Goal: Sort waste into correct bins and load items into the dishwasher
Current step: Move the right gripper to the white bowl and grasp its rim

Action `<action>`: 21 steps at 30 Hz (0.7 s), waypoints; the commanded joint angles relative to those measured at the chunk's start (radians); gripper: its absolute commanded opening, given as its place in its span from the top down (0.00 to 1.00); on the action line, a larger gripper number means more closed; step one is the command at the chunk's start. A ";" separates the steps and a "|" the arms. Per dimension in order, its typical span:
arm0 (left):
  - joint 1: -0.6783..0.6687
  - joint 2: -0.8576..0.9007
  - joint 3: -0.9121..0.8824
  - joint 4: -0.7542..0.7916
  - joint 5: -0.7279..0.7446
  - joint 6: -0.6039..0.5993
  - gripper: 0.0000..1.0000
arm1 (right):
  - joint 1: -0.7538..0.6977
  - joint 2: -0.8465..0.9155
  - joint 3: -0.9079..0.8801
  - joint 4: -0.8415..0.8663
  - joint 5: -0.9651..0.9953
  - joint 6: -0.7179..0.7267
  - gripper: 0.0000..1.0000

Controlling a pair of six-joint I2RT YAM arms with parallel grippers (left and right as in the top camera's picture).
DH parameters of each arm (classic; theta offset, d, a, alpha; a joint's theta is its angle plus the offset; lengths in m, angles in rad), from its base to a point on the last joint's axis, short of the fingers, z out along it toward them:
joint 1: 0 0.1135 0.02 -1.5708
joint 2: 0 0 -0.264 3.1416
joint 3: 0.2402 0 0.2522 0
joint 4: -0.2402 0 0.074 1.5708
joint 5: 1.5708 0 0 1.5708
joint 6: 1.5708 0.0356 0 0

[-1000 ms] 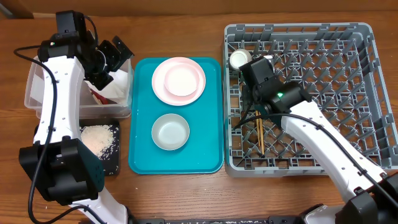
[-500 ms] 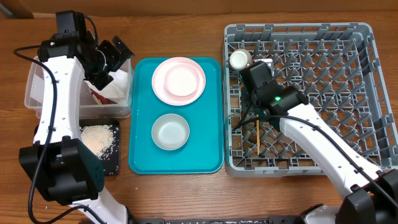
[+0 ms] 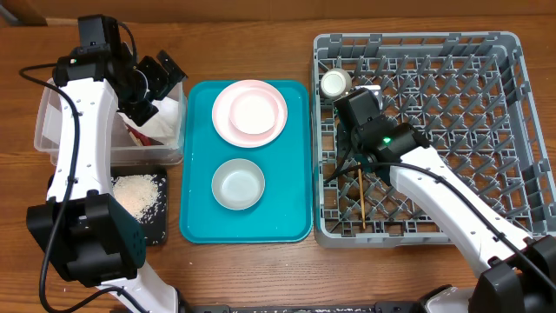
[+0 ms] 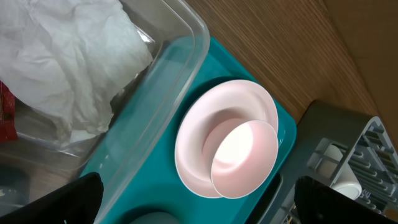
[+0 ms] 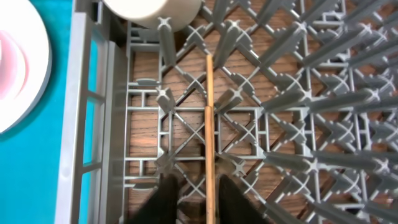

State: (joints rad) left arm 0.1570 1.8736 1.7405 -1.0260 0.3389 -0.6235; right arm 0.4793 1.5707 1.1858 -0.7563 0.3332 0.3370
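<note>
My right gripper (image 5: 200,202) hovers low over the grey dishwasher rack (image 3: 469,52), its jaws slightly apart. A wooden chopstick (image 5: 210,124) lies on the lattice between the fingers; the left one is clear of it. From overhead the chopsticks (image 3: 360,196) lie along the rack's left side. The white cup (image 3: 334,83) sits in the rack's far left corner. My left gripper (image 4: 199,208) stands wide open and empty over the edge of the clear tub (image 3: 52,122), which holds the napkin (image 4: 62,62) and the red wrapper (image 4: 6,118). Rice (image 3: 137,193) lies on the black tray (image 3: 161,228).
The teal serving tray (image 3: 200,217) lies between tub and rack. It carries the pink plate (image 3: 226,117) with a bowl (image 3: 254,111) on it, and a second bowl (image 3: 238,184) nearer the front. Upright pegs fill the rack's floor.
The right gripper's jaws have parted over the chopstick, which rests on the rack floor. The right wrist has shifted slightly. The left arm has not moved.
</note>
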 commanded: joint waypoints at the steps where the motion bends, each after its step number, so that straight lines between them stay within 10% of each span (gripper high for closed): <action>1: -0.007 -0.010 0.013 -0.002 -0.010 -0.009 0.00 | -0.004 -0.005 -0.003 0.020 -0.121 0.020 0.70; 9: -0.007 -0.010 0.013 -0.002 -0.010 -0.009 0.00 | 0.042 -0.005 -0.003 0.208 -0.715 0.087 0.69; 21: -0.007 -0.010 0.013 -0.002 -0.010 -0.009 0.00 | 0.391 0.002 -0.003 0.401 -0.410 0.074 0.66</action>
State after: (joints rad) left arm 0.1570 1.8736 1.7405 -1.0260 0.3389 -0.6235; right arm 0.7937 1.5707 1.1828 -0.3820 -0.2211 0.4187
